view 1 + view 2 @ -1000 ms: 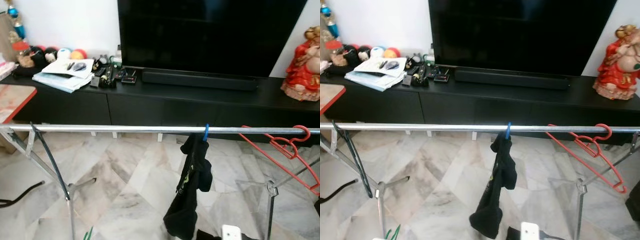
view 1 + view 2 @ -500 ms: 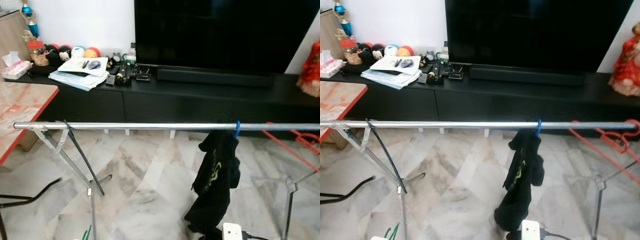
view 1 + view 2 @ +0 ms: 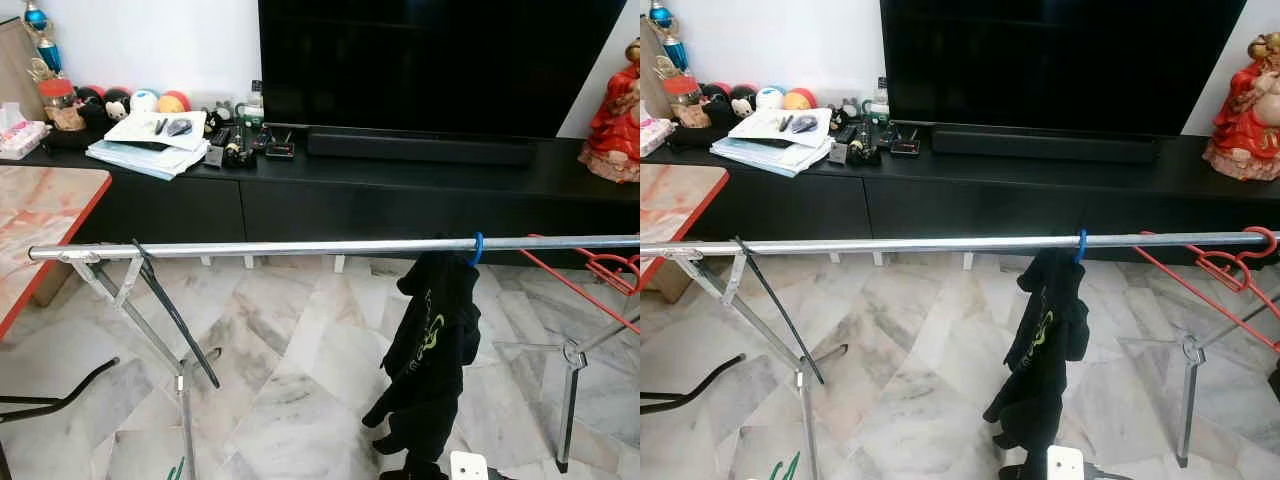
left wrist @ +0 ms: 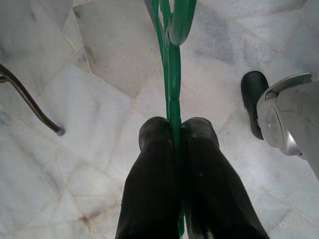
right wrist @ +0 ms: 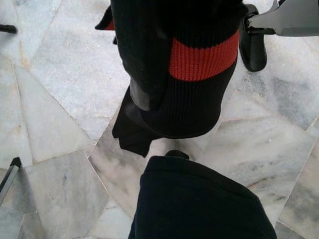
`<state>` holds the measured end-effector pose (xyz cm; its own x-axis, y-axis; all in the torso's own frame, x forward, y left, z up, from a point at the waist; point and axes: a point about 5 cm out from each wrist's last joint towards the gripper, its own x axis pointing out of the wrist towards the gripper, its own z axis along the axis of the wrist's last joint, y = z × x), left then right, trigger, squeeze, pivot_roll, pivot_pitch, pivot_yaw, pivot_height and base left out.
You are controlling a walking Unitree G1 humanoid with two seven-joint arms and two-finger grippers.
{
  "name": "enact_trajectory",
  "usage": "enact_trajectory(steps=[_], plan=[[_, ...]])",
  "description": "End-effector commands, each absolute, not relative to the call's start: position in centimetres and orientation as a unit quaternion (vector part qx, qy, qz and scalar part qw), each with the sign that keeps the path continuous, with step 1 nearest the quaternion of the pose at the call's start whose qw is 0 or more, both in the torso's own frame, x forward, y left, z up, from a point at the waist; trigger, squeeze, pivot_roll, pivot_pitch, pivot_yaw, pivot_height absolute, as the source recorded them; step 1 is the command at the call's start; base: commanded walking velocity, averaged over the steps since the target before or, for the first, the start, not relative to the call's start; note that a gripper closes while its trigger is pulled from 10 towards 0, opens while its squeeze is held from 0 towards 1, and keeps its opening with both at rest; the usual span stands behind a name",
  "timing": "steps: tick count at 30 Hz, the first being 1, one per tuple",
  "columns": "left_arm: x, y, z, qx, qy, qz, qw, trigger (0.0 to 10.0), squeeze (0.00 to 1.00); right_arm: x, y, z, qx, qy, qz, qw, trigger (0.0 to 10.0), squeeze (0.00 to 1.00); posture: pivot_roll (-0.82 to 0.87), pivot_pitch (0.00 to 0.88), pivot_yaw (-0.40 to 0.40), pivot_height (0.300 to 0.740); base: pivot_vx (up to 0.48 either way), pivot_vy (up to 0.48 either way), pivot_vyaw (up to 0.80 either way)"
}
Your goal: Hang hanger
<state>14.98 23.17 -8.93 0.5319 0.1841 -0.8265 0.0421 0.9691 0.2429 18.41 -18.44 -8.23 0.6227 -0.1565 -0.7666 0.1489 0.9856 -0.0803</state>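
Pinched between the two black fingers of the left gripper (image 4: pixel 174 130), a green hanger (image 4: pixel 172 59) is held low over the marble floor (image 4: pixel 99 74), its thin bars running out beyond the fingertips and back between the fingers. Draped over the right gripper (image 5: pixel 169 155) is a black garment with a red band (image 5: pixel 199 59), so whether those fingers are apart or together cannot be told. Ahead, a silver rail (image 3: pixel 300 246) is seen, with a blue hanger (image 3: pixel 476 247) carrying dark clothing (image 3: pixel 430 350) and a red hanger (image 3: pixel 1210 275) hooked near the rail's right end. Behind stands a black TV cabinet (image 3: pixel 400 195).
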Motion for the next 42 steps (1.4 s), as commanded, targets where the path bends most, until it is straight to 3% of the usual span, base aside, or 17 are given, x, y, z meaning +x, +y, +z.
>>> enact_trajectory(steps=[1,7,22,42], plan=[[14.38,23.03,-9.21,0.121,0.494,0.034,0.861,10.0,0.0,18.42,-18.61,-8.2,-0.006,0.426,-0.086,0.901,10.0,0.0,0.09,0.072,-0.018,0.74,0.0,0.0,0.0],[14.3,23.04,-9.25,0.117,0.495,0.037,0.86,10.0,0.0,18.33,-18.68,-8.23,-0.006,0.426,-0.088,0.9,10.0,0.0,0.09,0.072,-0.018,0.74,0.0,0.0,0.0],[14.02,23.05,-9.35,0.113,0.499,0.038,0.859,10.0,0.0,18.39,-18.56,-8.22,-0.01,0.427,-0.082,0.901,10.0,0.0,0.09,0.078,-0.021,0.74,0.0,0.369,0.0],[14.01,22.62,-9.43,0.117,0.498,0.021,0.859,10.0,0.0,18.24,-18.45,-8.3,-0.011,0.429,-0.081,0.9,10.0,0.0,0.09,0.068,-0.016,0.74,0.0,0.0,0.0]])
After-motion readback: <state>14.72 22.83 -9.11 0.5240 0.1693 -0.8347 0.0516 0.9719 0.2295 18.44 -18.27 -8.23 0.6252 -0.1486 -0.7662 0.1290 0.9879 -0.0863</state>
